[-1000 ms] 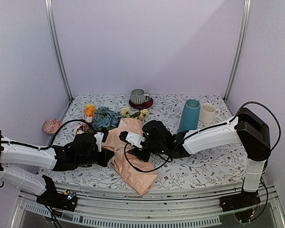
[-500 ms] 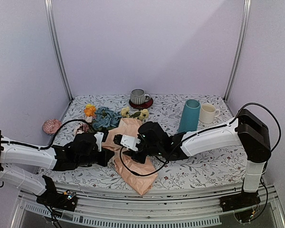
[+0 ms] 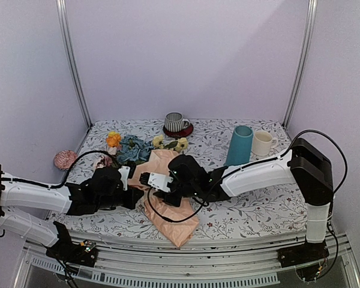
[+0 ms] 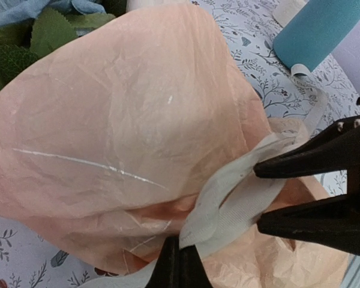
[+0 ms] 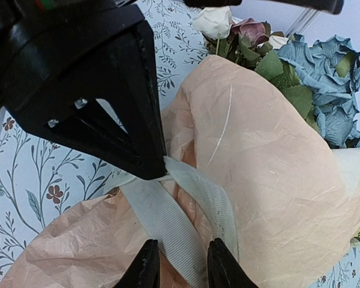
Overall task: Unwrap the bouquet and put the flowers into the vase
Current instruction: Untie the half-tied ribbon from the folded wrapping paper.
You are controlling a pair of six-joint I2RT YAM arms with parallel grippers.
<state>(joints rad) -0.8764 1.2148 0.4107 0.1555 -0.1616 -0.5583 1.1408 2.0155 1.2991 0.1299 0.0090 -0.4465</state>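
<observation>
The bouquet (image 3: 161,161) lies on its side near the middle of the flower-printed table (image 3: 258,210), between my two wrists. Its crinkled peach-pink paper fans out toward the near edge, and the flowers (image 3: 132,149) spill out of the far end: blue, yellow and orange heads with green leaves. A cream ribbon (image 5: 168,219) is tied round the narrow waist of the paper, and both my grippers meet there. My left gripper (image 4: 179,263) is closed tight, its tips pinched on a strand of that ribbon just beside the knot. My right gripper (image 5: 184,247) comes at the ribbon from the opposite side with its jaws partly apart, one finger on each side of the flat band and the tips right at the fabric; I cannot tell whether they press on it. The teal vase (image 3: 239,146) stands upright toward the far right of the table, well apart from the bouquet, with a cream mug (image 3: 263,143) just beside it on its right.
</observation>
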